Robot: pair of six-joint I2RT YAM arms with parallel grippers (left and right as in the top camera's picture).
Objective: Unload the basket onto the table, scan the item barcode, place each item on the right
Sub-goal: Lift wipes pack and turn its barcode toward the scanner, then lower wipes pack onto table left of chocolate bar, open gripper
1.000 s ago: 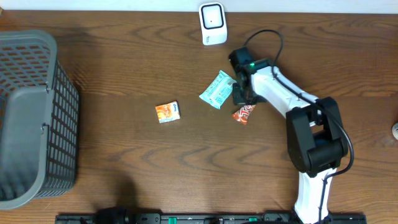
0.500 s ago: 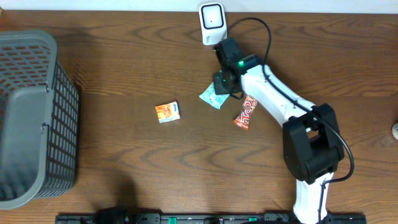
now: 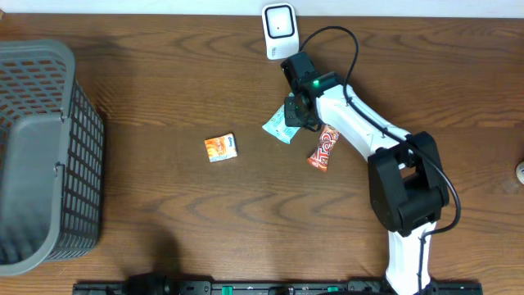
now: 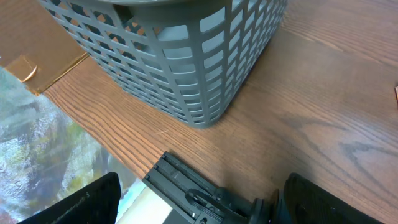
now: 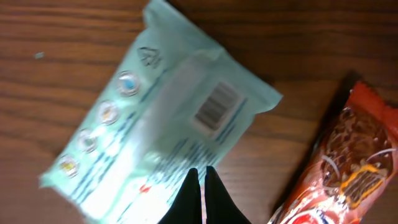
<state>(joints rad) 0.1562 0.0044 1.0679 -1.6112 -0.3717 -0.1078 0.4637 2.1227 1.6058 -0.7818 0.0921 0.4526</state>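
Right gripper (image 5: 200,179) shut, empty above teal packet (image 5: 163,127), near scanner (image 3: 280,31) (left gripper (image 4: 198,202) wide, empty). Risk: thin 1-edge pinch slips, barcode (image 5: 216,104) faces up, misread

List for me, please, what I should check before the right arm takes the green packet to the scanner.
1. Grip: the right fingers are shut but don't hold the green packet yet: not ok.
2. The barcode is uncovered, on the side facing the wrist camera: ok.
3. Barcode turned toward the scanner: cannot tell.
4. The orange candy bar lies apart from the packet: ok.
5. The left fingers are open beside the basket, far from the packet: ok.
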